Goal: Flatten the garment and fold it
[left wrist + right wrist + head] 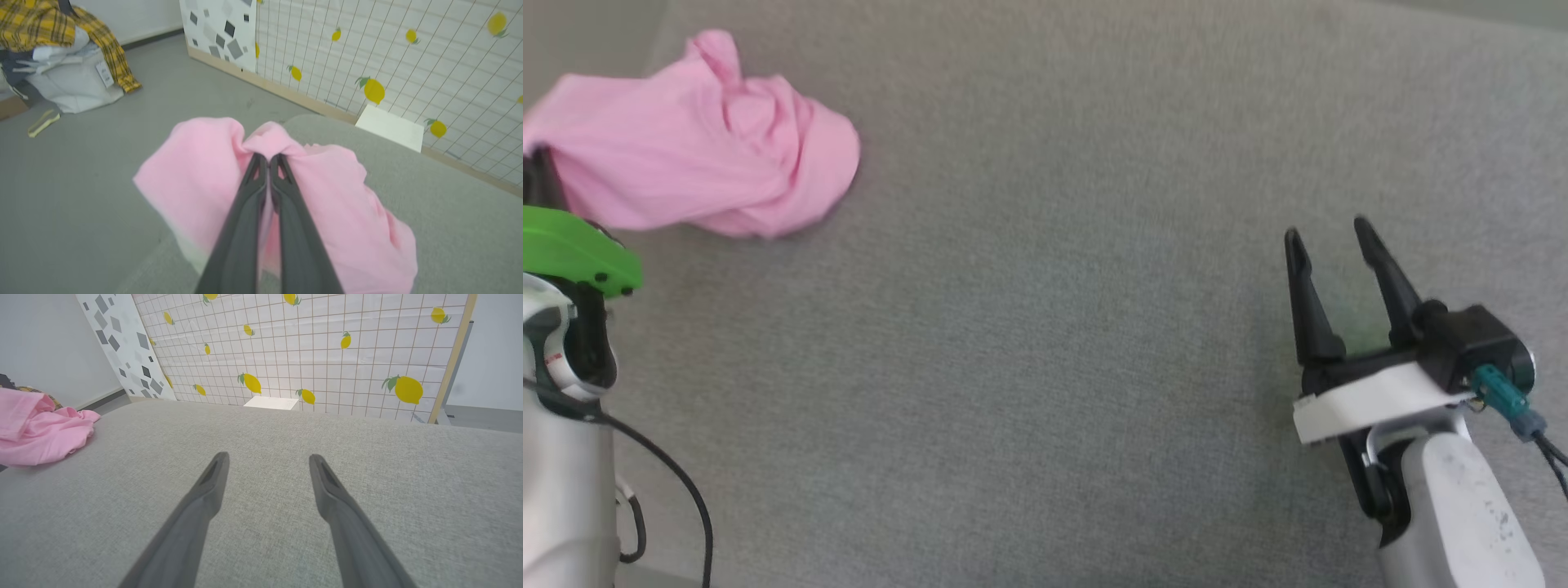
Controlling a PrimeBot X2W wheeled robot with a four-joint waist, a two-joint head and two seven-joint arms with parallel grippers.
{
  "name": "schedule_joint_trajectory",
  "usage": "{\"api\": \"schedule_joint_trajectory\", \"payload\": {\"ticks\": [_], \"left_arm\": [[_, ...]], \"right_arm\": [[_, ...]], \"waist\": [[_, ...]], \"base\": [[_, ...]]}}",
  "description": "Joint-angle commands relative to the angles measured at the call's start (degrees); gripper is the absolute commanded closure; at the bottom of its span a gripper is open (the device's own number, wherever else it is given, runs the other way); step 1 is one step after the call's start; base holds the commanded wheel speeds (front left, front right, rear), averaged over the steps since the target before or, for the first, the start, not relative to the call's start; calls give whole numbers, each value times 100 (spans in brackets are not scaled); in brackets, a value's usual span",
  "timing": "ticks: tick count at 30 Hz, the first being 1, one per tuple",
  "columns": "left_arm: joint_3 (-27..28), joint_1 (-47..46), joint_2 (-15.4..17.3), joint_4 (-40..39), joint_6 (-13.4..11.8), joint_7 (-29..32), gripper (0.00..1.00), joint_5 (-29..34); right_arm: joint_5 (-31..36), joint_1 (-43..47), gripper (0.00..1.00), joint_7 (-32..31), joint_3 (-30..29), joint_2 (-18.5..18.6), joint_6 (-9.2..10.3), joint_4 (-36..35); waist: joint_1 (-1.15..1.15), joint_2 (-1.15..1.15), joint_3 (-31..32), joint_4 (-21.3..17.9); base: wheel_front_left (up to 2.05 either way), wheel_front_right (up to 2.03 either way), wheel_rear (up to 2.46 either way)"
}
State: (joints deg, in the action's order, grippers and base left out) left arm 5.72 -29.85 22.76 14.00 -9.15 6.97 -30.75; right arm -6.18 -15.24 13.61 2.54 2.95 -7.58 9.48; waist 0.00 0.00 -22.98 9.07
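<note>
The garment (694,139) hangs bunched at the head view's upper left, a fold pinched between the left gripper's (267,157) closed fingers, probably to drag it onto open bench (1045,343). Lower right, the right gripper's (1327,230) fingers are spread wide, empty.
</note>
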Motion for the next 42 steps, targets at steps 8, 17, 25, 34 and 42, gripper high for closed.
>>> {"api": "schedule_joint_trajectory", "payload": {"ticks": [8, 17, 25, 34, 42], "left_arm": [[-746, -393, -140, -661, 380, -1355, 100, 770], [-1933, -796, -948, -1137, 702, -1404, 100, 985], [-2714, -673, -1708, -716, 925, -1258, 100, 667], [-3783, -47, -1896, 817, 1032, 199, 100, 382], [-4353, 410, -1918, 2034, 1063, 2110, 100, 91]], "right_arm": [[-243, 461, 0, 72, -95, -6, 9, 123], [-301, 662, 0, 41, -53, -7, 9, 112], [-325, 821, 0, -13, -102, -7, 9, 86], [-355, 771, 0, -19, -92, -7, 9, 37], [-355, 805, 0, -28, -67, -7, 9, 70]], "waist": [[0, 0, 1541, -129], [0, 0, 1863, -942], [0, 0, 1819, -1666], [0, 0, 1692, -2109], [0, 0, 1766, -2067]], "base": [[0, 0, 0], [0, 0, 0], [0, 0, 0], [0, 0, 0], [0, 0, 0]]}}
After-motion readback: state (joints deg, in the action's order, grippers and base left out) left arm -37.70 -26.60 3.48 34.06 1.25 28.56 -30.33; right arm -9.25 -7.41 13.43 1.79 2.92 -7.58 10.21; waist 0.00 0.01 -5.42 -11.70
